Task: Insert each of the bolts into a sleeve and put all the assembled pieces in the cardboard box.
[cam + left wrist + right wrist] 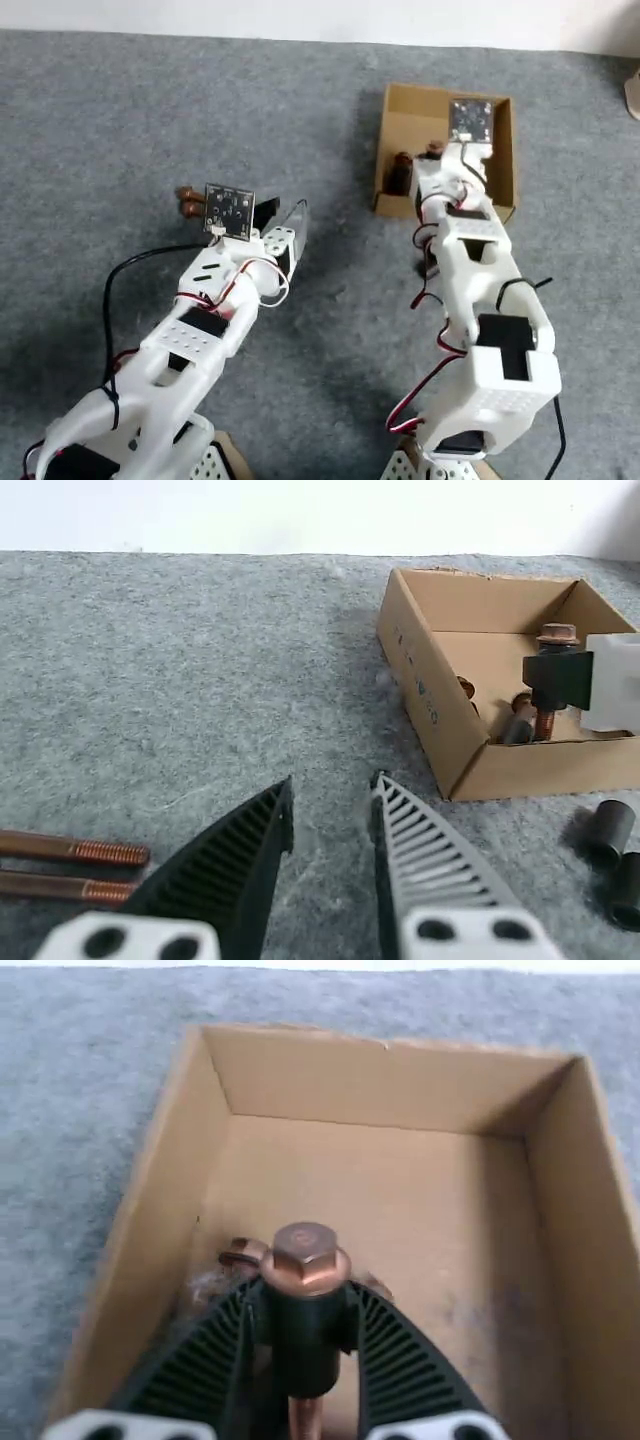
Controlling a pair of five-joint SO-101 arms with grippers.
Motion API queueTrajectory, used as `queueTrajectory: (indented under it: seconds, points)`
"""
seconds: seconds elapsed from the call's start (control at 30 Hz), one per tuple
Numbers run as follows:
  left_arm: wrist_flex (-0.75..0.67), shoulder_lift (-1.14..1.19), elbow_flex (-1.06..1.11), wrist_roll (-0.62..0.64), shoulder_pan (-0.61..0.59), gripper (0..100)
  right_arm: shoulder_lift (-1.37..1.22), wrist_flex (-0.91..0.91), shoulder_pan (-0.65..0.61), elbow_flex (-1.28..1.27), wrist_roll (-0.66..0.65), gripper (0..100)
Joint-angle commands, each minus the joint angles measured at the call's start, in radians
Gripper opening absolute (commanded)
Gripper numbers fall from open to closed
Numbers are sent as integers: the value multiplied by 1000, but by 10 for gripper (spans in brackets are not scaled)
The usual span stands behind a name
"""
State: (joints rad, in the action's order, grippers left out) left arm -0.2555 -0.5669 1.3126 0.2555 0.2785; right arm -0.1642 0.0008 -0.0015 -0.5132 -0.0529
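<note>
My right gripper (300, 1335) is shut on a black sleeve with a copper bolt (303, 1280) through it, held upright low inside the cardboard box (400, 1190). Another assembled piece (240, 1255) lies on the box floor behind it. From the left wrist view the held piece (548, 680) hangs in the box (430, 690). My left gripper (333, 790) is open over the grey carpet with nothing between its fingers. Two bare copper bolts (75, 852) lie beside it, and loose black sleeves (610, 830) lie in front of the box. From above, the left gripper (283, 214) is beside the bolts (188, 202).
Grey carpet covers the whole table. The box (420, 130) sits at the far right, with the right arm (480, 260) stretched over its near wall. A stretch of open carpet lies between the left gripper and the box.
</note>
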Motion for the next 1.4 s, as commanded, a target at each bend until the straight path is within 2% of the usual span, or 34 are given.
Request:
queueTrajectory:
  seconds: [0.0, 0.23, 0.4, 0.47, 0.7, 0.83, 1.13, 1.23, 1.37]
  points:
    - [2, -16, -7, -23, -15, 130, 21, 1, 35, 12, 31, 4]
    - [3, -16, -7, -23, -15, 130, 27, 1, 44, -35, 31, 12]
    - [3, -16, -7, -23, -15, 130, 27, 1, 42, -38, 31, 180]
    - [3, -16, -7, -23, -15, 130, 27, 10, 42, -39, 31, 211]
    - [3, -16, -7, -23, -15, 130, 42, 259, 42, 51, 34, 211]
    - [3, -16, -7, -23, -15, 130, 130, 374, 44, 114, 140, 211]
    - [0, -16, -12, -23, -44, 130, 401, 467, 38, 113, 172, 211]
    - [0, -16, -12, -23, -50, 130, 458, 553, 36, 111, 175, 211]
    - [0, -16, -12, -23, -50, 130, 512, 704, 39, 113, 347, 211]
